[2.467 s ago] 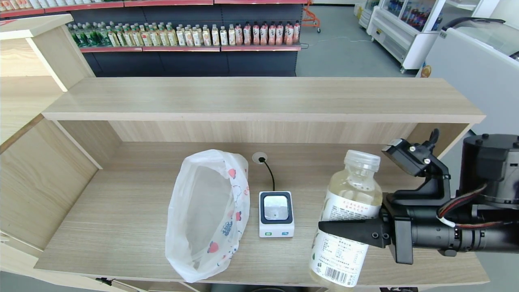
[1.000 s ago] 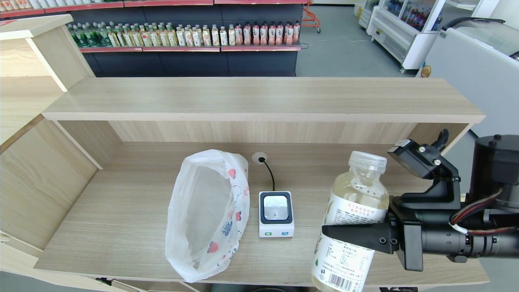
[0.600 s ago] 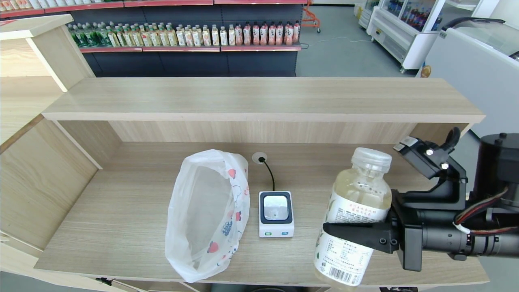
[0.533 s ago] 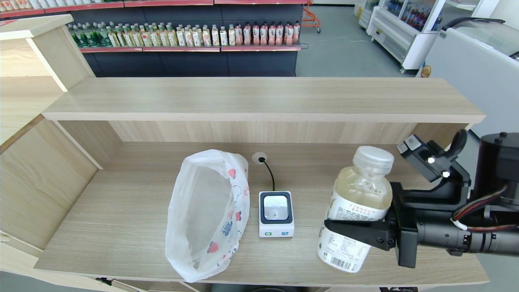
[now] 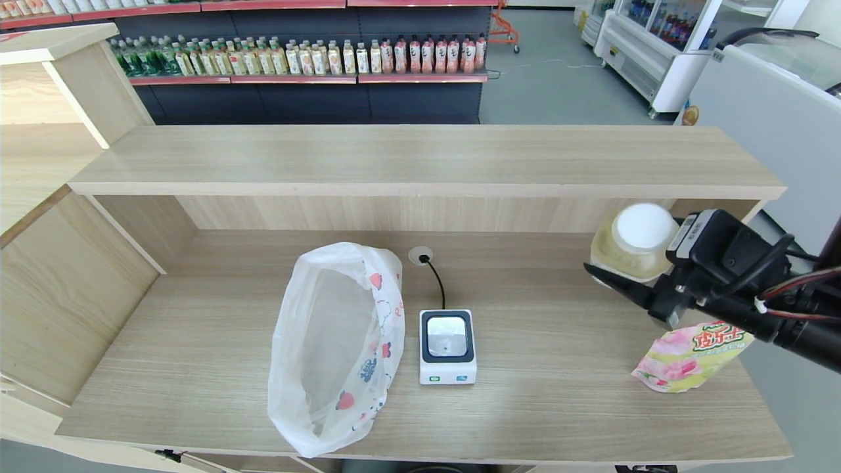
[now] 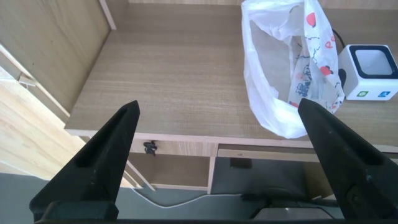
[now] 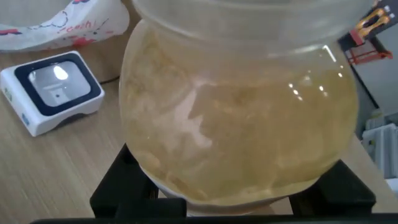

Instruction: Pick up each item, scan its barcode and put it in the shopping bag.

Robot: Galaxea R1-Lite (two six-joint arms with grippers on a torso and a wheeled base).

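The bottle of pale yellow drink is clamped in the right tool, held over the right end of the counter and tipped so its white cap faces the head camera. Below that arm, a pink pouch lies on the counter near its right edge. The scanner sits mid-counter, with the open shopping bag just beside it on the left. The left tool hangs wide and empty over the counter's near edge.
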